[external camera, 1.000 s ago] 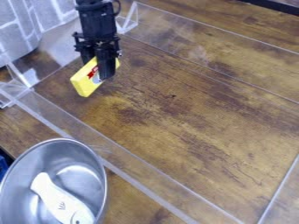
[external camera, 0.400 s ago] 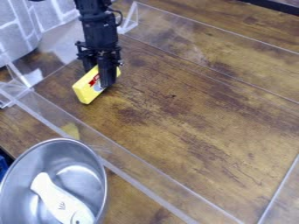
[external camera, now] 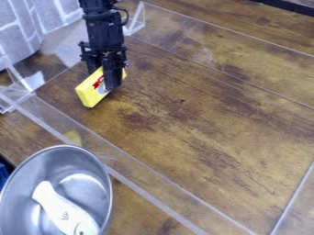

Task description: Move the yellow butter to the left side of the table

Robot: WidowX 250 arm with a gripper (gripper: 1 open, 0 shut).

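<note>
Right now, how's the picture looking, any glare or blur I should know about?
In the camera view, soft whitish glare on the brown table; bright highlights inside the metal bowl; the black gripper is dark, its fingers hard to separate; the yellow butter looks slightly soft, its label too small to read.

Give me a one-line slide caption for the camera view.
A black robot gripper holds yellow butter above the wooden tabletop, near a metal bowl.
</note>
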